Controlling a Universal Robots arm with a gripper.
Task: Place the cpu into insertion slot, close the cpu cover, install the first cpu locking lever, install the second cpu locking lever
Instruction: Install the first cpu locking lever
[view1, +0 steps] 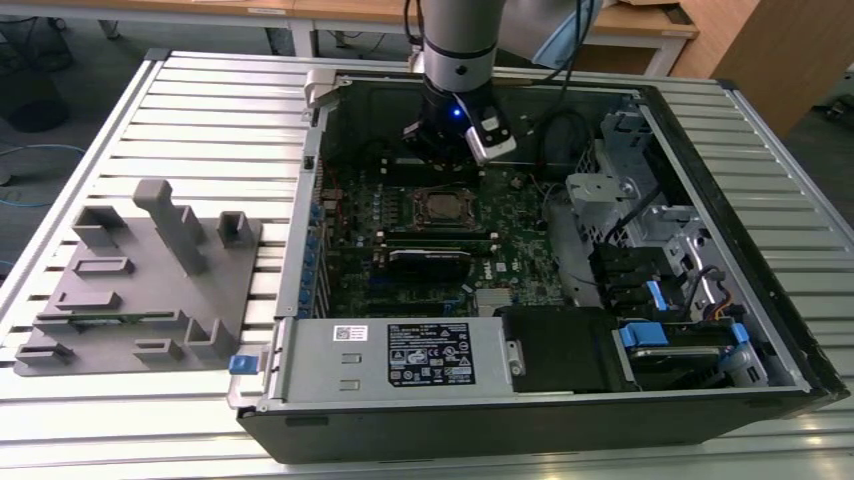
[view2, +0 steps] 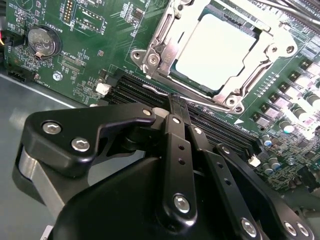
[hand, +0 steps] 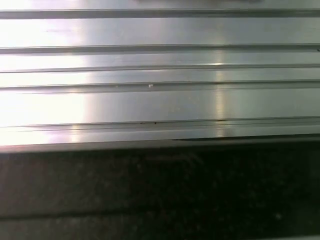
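Black claw (view2: 174, 101), fingers pressed together, has its tips at a thin silvery wire lever (view2: 155, 89) along one edge of the square silver-rimmed insertion slot (view2: 234, 102). Inside that slot, on the green circuit board (view2: 95, 55), lies the small flat silver-grey cpu (view2: 215, 50), with the thin silvery metal cpu cover (view2: 167, 47) shut over it.

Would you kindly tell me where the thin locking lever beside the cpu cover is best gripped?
Probably on the locking lever, at its straight wire stretch beside the cpu cover, coming from above: it lies flat and thin, with memory slots crowding its other side.
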